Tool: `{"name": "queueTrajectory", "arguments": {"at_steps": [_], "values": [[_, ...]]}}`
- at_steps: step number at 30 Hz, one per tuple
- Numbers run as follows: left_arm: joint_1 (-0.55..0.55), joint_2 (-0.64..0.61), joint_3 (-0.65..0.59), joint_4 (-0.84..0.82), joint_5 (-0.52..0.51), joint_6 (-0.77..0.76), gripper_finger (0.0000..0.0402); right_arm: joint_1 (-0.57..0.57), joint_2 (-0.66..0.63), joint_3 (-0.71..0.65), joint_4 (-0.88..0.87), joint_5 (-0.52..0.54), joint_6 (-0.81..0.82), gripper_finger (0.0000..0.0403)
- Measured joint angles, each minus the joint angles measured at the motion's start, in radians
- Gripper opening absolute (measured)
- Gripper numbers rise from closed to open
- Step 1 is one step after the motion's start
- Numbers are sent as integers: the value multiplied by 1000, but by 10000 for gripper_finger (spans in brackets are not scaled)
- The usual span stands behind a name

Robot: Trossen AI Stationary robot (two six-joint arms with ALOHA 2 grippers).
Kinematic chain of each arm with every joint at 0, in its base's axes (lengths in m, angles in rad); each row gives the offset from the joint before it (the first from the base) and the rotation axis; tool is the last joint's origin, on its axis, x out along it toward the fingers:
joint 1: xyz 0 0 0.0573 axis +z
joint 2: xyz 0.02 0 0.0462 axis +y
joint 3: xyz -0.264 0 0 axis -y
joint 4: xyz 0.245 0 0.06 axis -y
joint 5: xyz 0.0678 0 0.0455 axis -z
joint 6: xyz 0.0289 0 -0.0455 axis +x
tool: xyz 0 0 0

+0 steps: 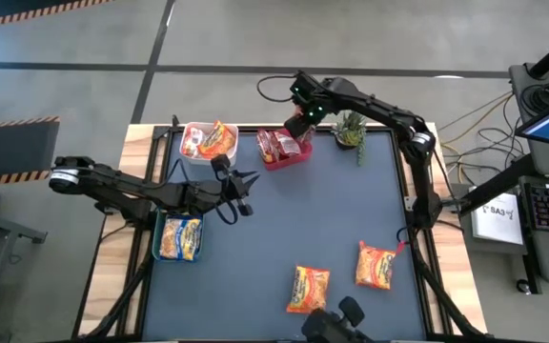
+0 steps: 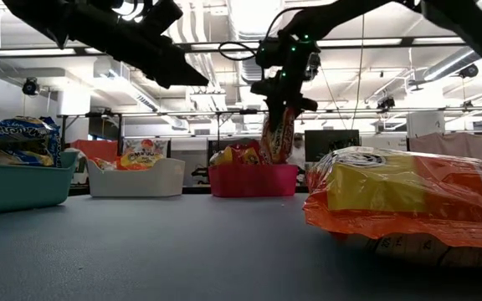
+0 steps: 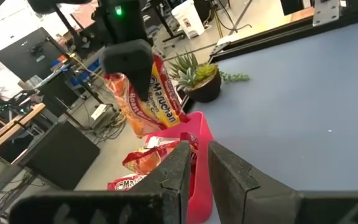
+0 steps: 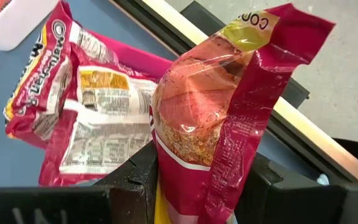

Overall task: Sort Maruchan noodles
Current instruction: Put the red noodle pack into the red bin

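High view, right gripper: sits over the red bin at the far edge of the table, right beside the potted plant, with a red packet hanging under it.
High view, left gripper: hovers mid-table, fingers look closed with nothing in them, near the white bin and the green bin.
High view, noodles: an orange packet lies in the white bin, a yellow-blue packet in the green bin, and two loose orange ones lie on the table's near side, well apart from the bins.
Low view, right gripper: up above the red bin, red packet dangling upright from it, bottom end just about at the bin's rim.
Low view, foreground: a big orange packet lies flat right by the camera; green bin to the left, white bin next along.
Left wrist view: own fingers nearly together, nothing between them; ahead, the right gripper holds the red packet over the red bin, plant behind.
Right wrist view: fingers clamped on the red packet; another red packet lies below in the red bin.
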State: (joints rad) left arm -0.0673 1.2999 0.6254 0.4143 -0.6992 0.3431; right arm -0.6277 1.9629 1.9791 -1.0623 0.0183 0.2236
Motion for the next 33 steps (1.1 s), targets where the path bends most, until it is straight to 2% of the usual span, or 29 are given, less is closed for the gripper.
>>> {"name": "queueTrajectory", "arguments": {"at_steps": [8, 33], "values": [[0, 0, 0, -18, 0, -5, 38, -2, 68, 41, -50, 1, 2, 132], [-1, 0, 0, -29, 0, -20, 38, 3, 169, 30, 9, 35, 23, 139]]}}
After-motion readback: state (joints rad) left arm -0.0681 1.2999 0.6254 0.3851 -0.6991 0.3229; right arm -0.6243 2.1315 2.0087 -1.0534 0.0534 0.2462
